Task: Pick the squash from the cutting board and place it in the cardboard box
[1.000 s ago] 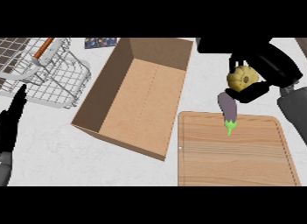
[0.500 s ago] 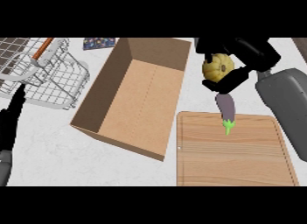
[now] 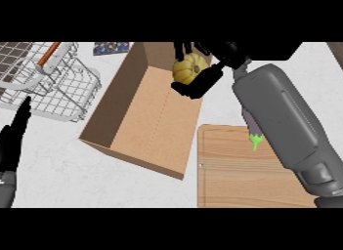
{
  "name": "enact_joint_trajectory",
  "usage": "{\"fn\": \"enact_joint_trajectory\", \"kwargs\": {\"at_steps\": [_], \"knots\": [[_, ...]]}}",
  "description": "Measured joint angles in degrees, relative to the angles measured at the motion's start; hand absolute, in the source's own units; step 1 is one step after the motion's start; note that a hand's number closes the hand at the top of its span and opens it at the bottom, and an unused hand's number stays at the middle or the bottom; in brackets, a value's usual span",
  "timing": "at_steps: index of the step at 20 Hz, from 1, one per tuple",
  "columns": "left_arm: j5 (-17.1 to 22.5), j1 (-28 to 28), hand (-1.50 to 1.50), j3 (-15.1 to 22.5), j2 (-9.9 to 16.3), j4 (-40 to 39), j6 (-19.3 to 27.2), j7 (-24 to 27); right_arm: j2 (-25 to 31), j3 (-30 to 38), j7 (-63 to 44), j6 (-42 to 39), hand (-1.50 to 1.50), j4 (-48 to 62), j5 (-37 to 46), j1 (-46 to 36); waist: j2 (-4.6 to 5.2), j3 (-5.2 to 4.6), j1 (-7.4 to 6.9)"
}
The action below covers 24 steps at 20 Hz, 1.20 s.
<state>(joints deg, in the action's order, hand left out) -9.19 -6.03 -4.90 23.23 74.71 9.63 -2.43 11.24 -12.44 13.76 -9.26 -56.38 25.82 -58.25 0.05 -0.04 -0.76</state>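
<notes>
The black right hand (image 3: 203, 73), fingers curled round the yellow ribbed squash (image 3: 188, 67), hangs over the open brown cardboard box (image 3: 141, 122) at its far end, so the placing step is in hand and next calls for lowering and uncurling.

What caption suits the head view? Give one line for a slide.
Right hand holds the yellow squash over the open cardboard box, beside the cutting board.

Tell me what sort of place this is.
Probably a kitchen counter: a pale speckled worktop carries a wooden cutting board, a white wire dish rack and an open cardboard box, with a yellow squash above it.
</notes>
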Motion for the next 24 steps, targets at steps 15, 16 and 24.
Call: {"fn": "enact_joint_trajectory", "kwargs": {"at_steps": [15, 16, 24], "knots": [[-1.6, -3.1, 0.0, 0.6, -0.9, 0.2, -1.7, -1.1, -10.8, -6.1, -3.8, 12.4, 1.5, 25.3, -3.2, -12.9, 0.82, -0.03, -2.96], [-1.8, -3.4, 0.0, 0.8, -1.0, 0.3, -1.7, -1.3, -10.9, -6.8, -4.3, 13.7, 1.5, 26.6, -3.9, -13.3, 0.9, -0.03, -3.3], [-1.8, -5.4, 0.0, 1.2, -0.9, 0.5, -3.3, -2.2, -11.2, -10.6, -8.4, 14.0, -1.5, 32.7, -13.0, -14.4, 1.4, -0.04, -5.44]]}}
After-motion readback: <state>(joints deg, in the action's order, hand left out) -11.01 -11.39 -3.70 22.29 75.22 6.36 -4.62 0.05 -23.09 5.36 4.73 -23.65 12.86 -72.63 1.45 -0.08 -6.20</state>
